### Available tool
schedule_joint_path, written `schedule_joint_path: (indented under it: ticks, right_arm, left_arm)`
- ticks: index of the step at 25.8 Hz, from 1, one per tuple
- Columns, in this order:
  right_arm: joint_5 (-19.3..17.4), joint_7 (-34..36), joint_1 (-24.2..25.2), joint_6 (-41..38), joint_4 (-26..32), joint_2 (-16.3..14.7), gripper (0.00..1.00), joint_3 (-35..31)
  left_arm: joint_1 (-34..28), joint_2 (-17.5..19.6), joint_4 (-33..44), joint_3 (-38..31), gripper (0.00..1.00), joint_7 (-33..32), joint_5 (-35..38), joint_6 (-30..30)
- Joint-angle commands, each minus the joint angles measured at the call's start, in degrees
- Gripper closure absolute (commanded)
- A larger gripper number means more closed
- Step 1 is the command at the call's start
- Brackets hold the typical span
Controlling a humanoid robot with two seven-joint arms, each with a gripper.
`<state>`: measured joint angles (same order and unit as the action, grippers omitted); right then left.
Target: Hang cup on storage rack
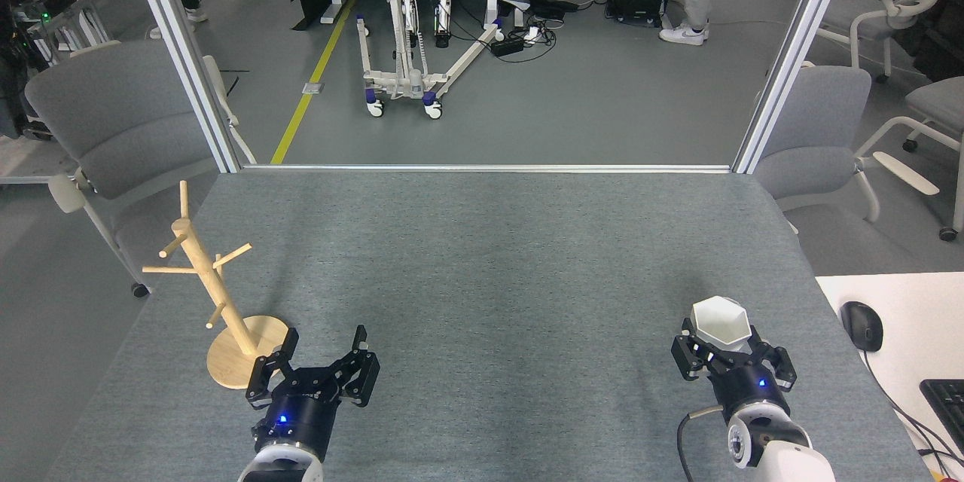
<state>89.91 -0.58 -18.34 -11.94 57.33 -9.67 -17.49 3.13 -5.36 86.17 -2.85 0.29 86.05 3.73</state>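
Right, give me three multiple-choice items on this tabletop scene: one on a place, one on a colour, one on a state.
1. Where does the mug tree stand on the table?
A. near left corner
B. far right corner
C. centre

2. What colour is the cup?
A. red
B. white
C. black

3. What is the left tool doing?
A. gripping a peg
B. holding the cup
C. open, holding nothing

Answers:
1. A, its round base sits by the table's left edge, just left of the left tool.
2. B, the faceted cup is plain white.
3. C, its fingers are spread with only table between them; the cup sits at the right tool.
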Motion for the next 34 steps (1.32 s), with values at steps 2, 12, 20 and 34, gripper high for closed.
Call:
schedule_joint_path:
  ticks: [2, 12, 20, 34]
  right_arm:
    - [0.0, 0.0, -0.1, 0.0, -0.5, 0.0, 0.00, 0.0]
    - [0.0, 0.0, -1.8, 0.1, -3.0, -0.3, 0.00, -0.1]
    - [-0.1, 0.0, -2.7, 0.1, -4.2, -1.2, 0.00, -0.1]
    - [-0.1, 0.1, -4.9, 0.3, -7.8, -2.0, 0.00, -0.1]
  left_arm:
    - [-0.5, 0.0, 0.4, 0.0, 0.01, 0.0, 0.0, 0.1]
    - [-0.9, 0.1, 0.5, 0.1, 0.00, 0.1, 0.0, 0.1]
    - [-0.9, 0.0, 0.6, 0.2, 0.00, 0.1, 0.0, 0.1]
    - [-1.0, 0.2, 0.9, 0.3, 0.01, 0.0, 0.0, 0.3]
